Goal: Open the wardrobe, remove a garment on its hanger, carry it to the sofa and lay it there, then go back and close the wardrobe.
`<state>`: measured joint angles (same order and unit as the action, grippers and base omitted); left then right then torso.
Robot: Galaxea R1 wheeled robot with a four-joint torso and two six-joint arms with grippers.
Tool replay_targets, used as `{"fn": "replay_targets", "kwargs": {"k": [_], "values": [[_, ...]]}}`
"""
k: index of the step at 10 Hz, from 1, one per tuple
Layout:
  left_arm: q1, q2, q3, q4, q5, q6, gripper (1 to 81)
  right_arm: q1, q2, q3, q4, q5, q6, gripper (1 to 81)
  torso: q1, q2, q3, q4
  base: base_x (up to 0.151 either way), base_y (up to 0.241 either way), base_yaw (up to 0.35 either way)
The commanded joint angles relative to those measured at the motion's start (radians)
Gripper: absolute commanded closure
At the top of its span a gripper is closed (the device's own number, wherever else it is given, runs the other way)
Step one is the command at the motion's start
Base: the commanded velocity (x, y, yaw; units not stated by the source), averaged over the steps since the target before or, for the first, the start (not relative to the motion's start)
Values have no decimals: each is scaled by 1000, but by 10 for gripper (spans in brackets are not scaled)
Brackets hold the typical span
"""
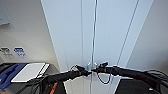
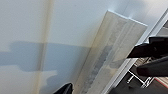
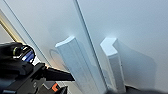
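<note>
The white wardrobe [image 1: 105, 32] stands shut, its 2 panelled doors meeting at a thin seam, 2 small handles [image 1: 91, 65] between both grippers.

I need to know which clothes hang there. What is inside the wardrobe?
That cannot be seen: the wardrobe doors are shut, with both grippers, left and right, at the two white handles. The doors hide whatever is inside.

Wardrobe [image 1: 75, 30]: tall, white, two shut doors, centre of frame.
Handles [image 1: 91, 65]: small white pair at the door seam, at 6 o'clock.
Left gripper [image 1: 88, 73]: at the handles, entering from 8 o'clock.
Right gripper [image 1: 95, 69]: at the handles, entering from 4 o'clock.
</note>
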<state>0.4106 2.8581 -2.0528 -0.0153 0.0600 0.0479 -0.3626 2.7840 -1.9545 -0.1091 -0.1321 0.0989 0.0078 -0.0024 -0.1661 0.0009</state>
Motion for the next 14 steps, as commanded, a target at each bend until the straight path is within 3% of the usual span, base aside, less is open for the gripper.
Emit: {"fn": "replay_targets", "kwargs": {"k": [1, 10, 14], "values": [[-190, 20, 6, 11, 7, 1, 10, 179, 7, 36, 13, 8, 2, 10, 0, 0, 0, 0, 0, 0, 0], [-163, 126, -73, 25, 7, 3, 10, 181, 22, 25, 14, 15, 12, 10, 0, 0, 0, 0, 0, 0, 0], [-163, 176, -35, 25, 7, 3, 10, 171, 31, 53, 22, 40, 22, 10, 0, 0, 0, 0, 0, 0, 0]]}}
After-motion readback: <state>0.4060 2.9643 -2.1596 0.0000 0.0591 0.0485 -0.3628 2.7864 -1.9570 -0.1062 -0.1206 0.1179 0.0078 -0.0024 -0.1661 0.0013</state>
